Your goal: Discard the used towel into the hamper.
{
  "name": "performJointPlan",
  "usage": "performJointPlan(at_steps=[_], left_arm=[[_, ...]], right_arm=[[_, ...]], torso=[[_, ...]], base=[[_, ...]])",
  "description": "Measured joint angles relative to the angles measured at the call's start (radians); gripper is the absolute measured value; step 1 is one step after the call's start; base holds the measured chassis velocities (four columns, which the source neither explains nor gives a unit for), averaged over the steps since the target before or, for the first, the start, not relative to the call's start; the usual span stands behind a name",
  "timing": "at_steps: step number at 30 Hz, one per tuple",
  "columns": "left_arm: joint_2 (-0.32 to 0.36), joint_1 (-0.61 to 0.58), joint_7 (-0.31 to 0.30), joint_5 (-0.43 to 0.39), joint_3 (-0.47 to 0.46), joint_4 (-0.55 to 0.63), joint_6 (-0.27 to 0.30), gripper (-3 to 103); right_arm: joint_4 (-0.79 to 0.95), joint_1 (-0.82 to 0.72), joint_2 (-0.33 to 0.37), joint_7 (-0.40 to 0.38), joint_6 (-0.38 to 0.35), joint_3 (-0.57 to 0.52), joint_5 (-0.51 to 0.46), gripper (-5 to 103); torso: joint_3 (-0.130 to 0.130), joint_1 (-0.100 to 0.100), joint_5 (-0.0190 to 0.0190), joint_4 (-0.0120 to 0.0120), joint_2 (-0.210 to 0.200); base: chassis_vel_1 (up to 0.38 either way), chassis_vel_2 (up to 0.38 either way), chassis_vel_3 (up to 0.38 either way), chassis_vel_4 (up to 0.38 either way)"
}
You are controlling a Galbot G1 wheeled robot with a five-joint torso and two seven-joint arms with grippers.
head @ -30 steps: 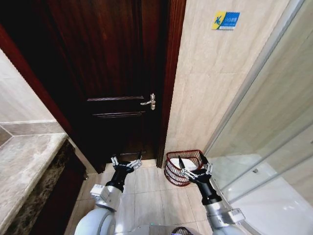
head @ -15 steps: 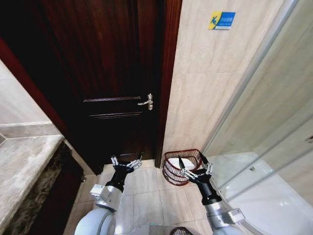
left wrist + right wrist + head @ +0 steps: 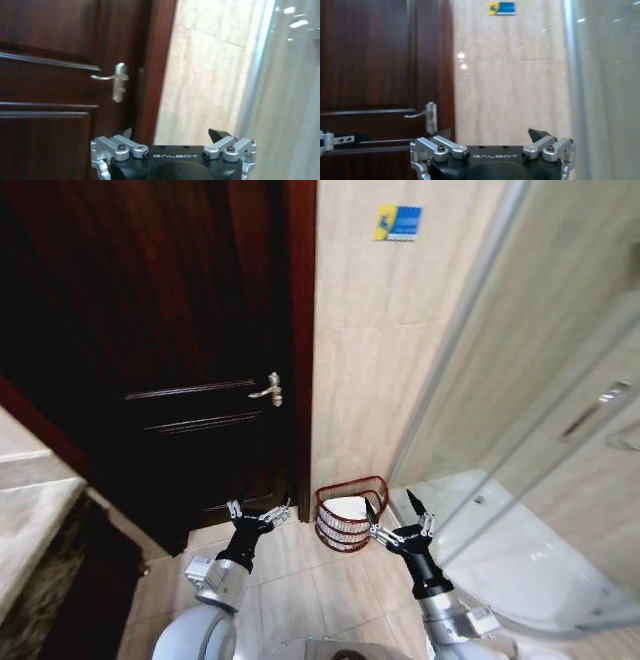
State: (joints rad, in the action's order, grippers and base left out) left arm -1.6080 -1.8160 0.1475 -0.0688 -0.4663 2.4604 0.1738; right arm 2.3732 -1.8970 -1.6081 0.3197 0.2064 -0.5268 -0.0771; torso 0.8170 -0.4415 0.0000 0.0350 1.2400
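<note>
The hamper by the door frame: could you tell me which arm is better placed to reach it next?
Probably the right. In the head view the right gripper, open and empty, hangs right beside the hamper, which already holds something white. The left gripper, also open, sits farther off, in front of the dark door.

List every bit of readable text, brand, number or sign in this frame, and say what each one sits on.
"GALBOT": on the black body of the left tool, in the left wrist view.
"GALBOT": on the black body of the right tool, in the right wrist view.
Blue and yellow sign high on the beige tile wall: it carries a small figure and some lettering, too small to read.
</note>
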Motion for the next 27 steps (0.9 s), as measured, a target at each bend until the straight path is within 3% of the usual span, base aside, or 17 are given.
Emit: performJointPlan(at_steps=[27], left_arm=[[0.000, 0.000, 0.000, 0.000, 0.000, 0.000, 0.000, 100]], right_arm=[[0.000, 0.000, 0.000, 0.000, 0.000, 0.000, 0.000, 100]], torso=[[0.000, 0.000, 0.0000, 0.0000, 0.000]], base=[[-0.128, -0.125, -0.125, -0.130]])
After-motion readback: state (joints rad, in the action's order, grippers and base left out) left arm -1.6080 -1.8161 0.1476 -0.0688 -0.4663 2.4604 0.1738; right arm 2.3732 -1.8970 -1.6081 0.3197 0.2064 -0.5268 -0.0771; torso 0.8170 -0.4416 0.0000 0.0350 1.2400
